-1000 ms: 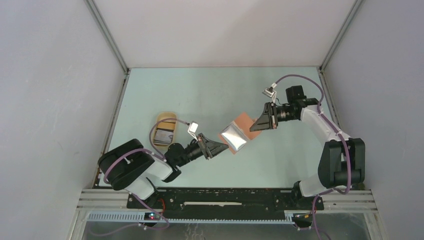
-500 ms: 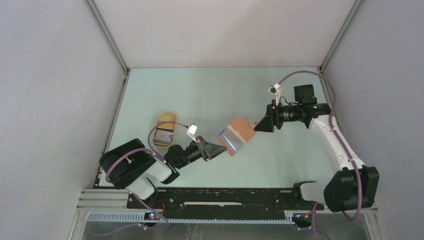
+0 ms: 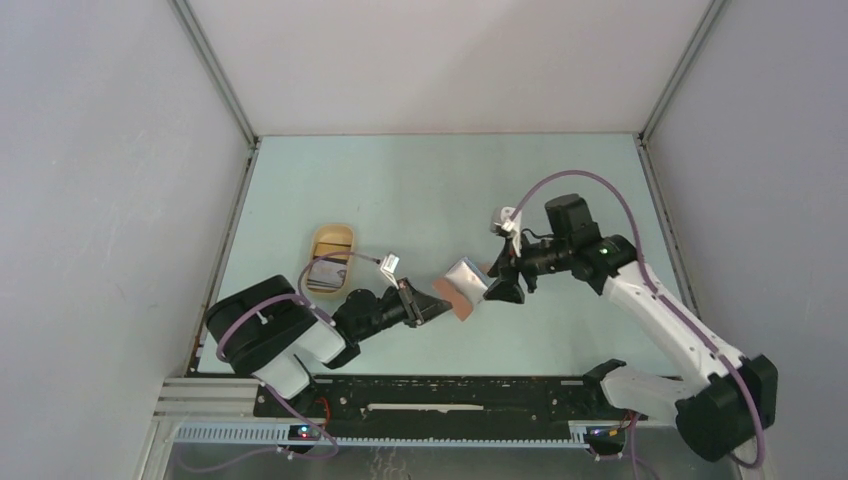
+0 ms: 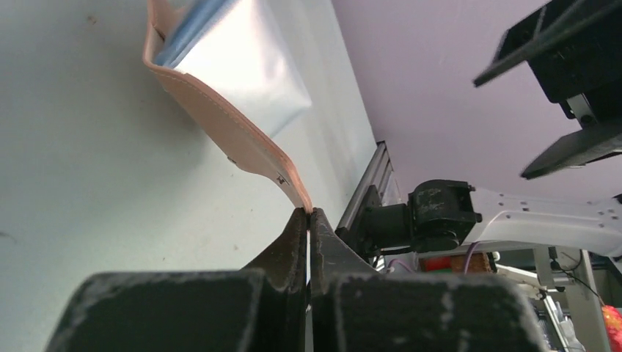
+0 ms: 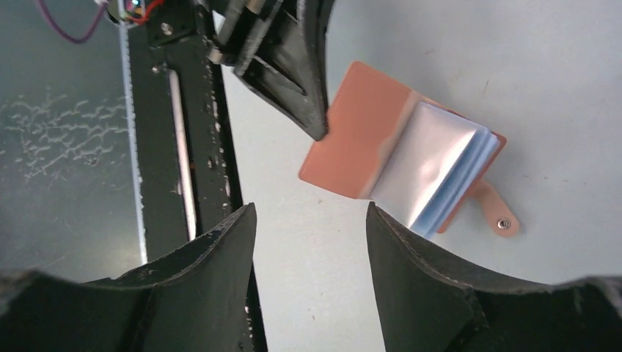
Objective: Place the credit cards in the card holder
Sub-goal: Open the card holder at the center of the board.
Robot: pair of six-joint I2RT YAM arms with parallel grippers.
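A pale green bench [image 3: 420, 190] sits inside plain grey walls. Nearest the arm bases, the left end effector [image 4: 309, 217] is pinched fully together on the edge of the small reddish-brown leather card holder [image 5: 352, 139], holding that cover flap up off the bench. The holder is held open above mid-bench, its shiny grey-blue sleeves fanned upward and its snap tab sticking out on the side away from the pinched flap. Just beside it hovers the right end effector [image 5: 309, 216], fingers spread wide and holding nothing. Farther left, credit cards [image 3: 325, 272] lie in a pale tan oval tray [image 3: 332, 236].
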